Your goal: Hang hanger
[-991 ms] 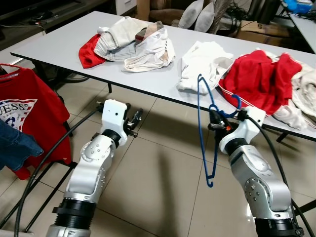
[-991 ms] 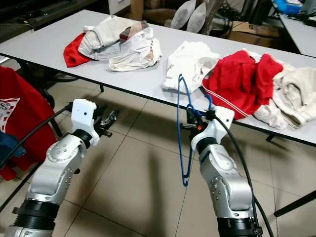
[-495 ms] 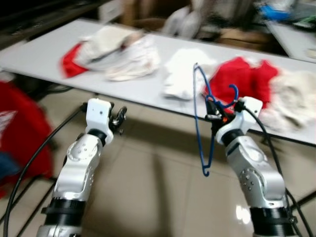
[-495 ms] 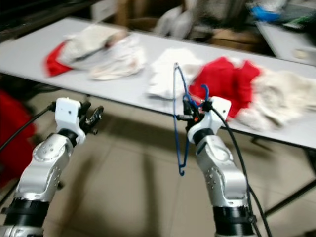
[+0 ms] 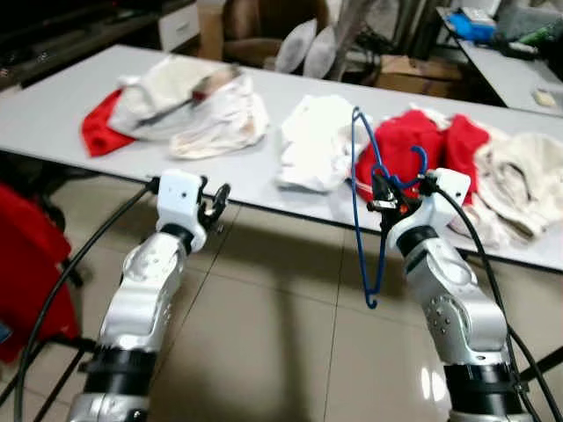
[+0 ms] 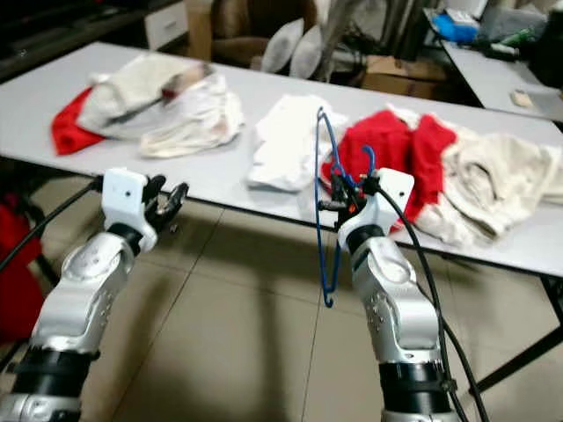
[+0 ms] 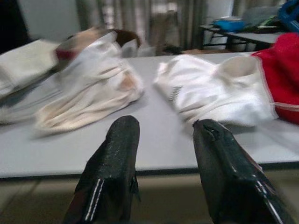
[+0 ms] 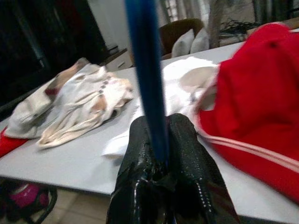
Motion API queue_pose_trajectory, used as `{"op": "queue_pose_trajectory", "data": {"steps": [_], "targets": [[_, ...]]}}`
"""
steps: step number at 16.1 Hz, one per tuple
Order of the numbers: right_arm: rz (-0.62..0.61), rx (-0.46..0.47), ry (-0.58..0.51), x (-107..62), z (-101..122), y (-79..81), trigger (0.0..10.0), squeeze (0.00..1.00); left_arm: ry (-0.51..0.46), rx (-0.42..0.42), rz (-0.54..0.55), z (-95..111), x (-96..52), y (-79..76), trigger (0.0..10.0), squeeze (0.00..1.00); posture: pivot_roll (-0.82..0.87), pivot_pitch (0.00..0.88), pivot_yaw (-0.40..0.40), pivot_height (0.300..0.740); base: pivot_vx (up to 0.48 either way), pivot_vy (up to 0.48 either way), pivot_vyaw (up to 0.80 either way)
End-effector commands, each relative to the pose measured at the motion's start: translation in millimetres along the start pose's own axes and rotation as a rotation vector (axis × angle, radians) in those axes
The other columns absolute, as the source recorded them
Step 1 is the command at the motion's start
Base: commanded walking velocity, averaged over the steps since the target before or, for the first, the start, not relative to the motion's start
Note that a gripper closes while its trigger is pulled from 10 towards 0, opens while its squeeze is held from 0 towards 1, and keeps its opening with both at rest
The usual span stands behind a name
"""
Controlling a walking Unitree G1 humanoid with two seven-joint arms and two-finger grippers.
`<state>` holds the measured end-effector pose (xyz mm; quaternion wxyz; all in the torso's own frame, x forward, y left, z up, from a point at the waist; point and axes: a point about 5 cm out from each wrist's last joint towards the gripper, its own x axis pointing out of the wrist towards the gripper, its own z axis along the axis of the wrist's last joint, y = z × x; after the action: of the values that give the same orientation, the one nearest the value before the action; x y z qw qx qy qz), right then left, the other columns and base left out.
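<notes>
Long grey table (image 5: 79, 101), beige tiled floor (image 5: 264, 352), brown chair (image 5: 264, 22) behind

Bare tiled floor (image 5: 264, 334) lies open between and below the two arms, so there is free passage there. Ahead, the long grey table (image 5: 70, 97) bars the way, its edge just beyond both grippers. Its top is crowded with a cream clothes heap (image 5: 189, 105), a white garment (image 5: 312, 149) and red clothing (image 5: 413, 154), with bare strips between them. A red shirt (image 5: 26, 272) hangs at far left, seemingly on a rack.
</notes>
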<state>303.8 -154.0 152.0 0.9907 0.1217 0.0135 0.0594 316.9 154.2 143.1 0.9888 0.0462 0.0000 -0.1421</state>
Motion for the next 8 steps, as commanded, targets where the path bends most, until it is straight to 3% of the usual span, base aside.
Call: {"op": "queue_pose_trajectory", "data": {"steps": [1,8], "targets": [[-0.029,0.0,-0.025,0.2,4.4,-6.1,10.0,0.0,-0.011,0.016,-0.033,6.9,5.3,-3.5,10.0,0.0,-0.09,0.0,-0.025,0.74,0.345,0.0,0.0],[-0.051,0.016,-0.026,-5.6,0.7,-4.7,10.0,0.0,-0.012,0.034,-0.069,12.5,7.4,-6.2,10.0,0.0,-0.08,0.0,-0.011,0.74,0.344,0.0,0.0]]}}
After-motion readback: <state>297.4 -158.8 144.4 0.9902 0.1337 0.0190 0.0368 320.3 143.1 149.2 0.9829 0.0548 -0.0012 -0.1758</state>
